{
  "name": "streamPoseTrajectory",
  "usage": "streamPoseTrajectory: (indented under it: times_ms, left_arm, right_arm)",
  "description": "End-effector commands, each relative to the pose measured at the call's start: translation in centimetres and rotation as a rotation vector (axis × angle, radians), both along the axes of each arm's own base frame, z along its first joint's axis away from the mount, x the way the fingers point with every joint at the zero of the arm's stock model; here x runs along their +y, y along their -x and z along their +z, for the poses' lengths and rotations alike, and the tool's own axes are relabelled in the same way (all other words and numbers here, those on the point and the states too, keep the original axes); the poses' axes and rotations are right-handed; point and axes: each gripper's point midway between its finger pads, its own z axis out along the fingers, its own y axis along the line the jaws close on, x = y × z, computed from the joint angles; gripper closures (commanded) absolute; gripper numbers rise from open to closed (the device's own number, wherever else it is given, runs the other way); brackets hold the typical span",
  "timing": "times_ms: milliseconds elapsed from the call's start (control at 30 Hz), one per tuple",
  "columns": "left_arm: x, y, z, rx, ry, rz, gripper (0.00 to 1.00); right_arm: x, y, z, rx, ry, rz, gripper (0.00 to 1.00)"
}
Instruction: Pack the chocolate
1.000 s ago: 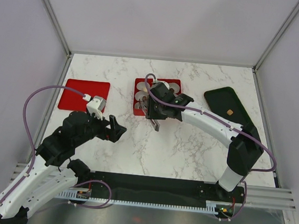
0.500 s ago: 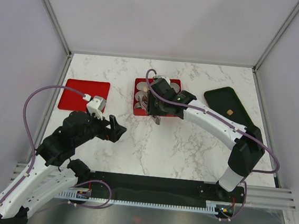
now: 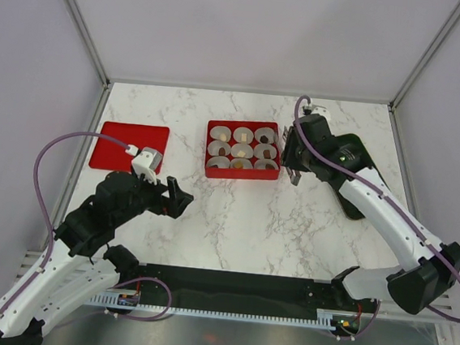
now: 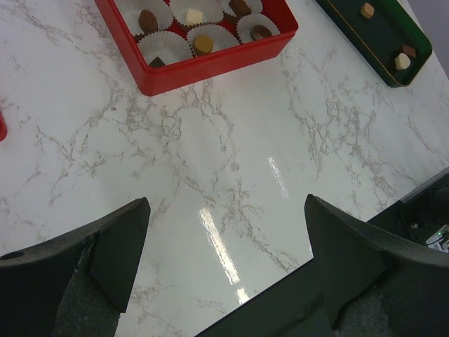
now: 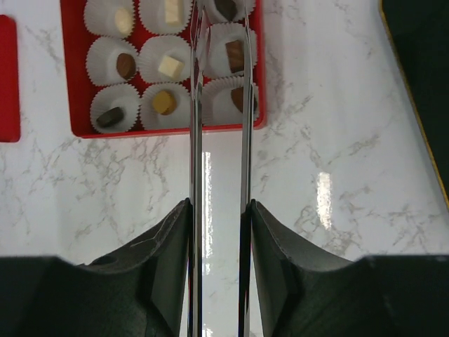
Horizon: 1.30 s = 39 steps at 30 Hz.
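- Left tool [image 4: 224,203] hangs spread wide and empty above the marble worktop [image 4: 231,161];
- right tool [image 5: 217,209] is clenched on metal tongs [image 5: 196,140], whose blades reach over the right column of the red box [image 5: 140,130];
- chocolate [image 5: 170,67] sits in all nine paper cups [image 5: 105,53];
- beyond, loose pieces [image 4: 402,62] lie on the dark green tray [image 4: 382,35].
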Motion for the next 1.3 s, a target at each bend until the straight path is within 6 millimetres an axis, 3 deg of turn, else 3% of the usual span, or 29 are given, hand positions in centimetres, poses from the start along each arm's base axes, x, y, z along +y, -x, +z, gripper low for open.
streamPoseTrajectory:
  times_ms: [0, 133, 167, 300, 567, 933, 1267]
  left_arm:
    - [0.2, -0.4, 0.4, -0.011, 0.011, 0.03, 0.01]
    - [0.2, -0.6, 0.4, -0.007, 0.006, 0.035, 0.01]
    - [0.2, -0.6, 0.3, -0.004, 0.005, 0.037, 0.01]
    - [0.3, -0.6, 0.3, -0.007, 0.004, 0.045, 0.01]
    - [0.5, -0.6, 0.5, -0.015, 0.008, 0.053, 0.01]
    - [0.7, -0.4, 0.8, -0.026, 0.017, 0.055, 0.01]
    - [0.8, -0.4, 0.9, -0.031, 0.02, 0.059, 0.01]
  right_arm:
    - [-3.4, 0.7, -0.2, -0.017, 0.094, -0.056, 0.54]
    - [-5.2, 1.9, -1.6, -0.001, 0.143, -0.084, 0.55]
    - [-5.9, 2.5, -2.9, 0.024, 0.176, -0.092, 0.54]
    - [-7.8, 3.8, -4.8, 0.044, 0.212, -0.136, 0.54]
    - [-7.1, 6.6, -11.2, 0.141, 0.152, -0.072, 0.54]
    - [-7.7, 8.7, -16.0, 0.171, 0.13, -0.062, 0.5]
    - [-7.5, 8.1, -17.8, 0.162, 0.122, -0.076, 0.44]
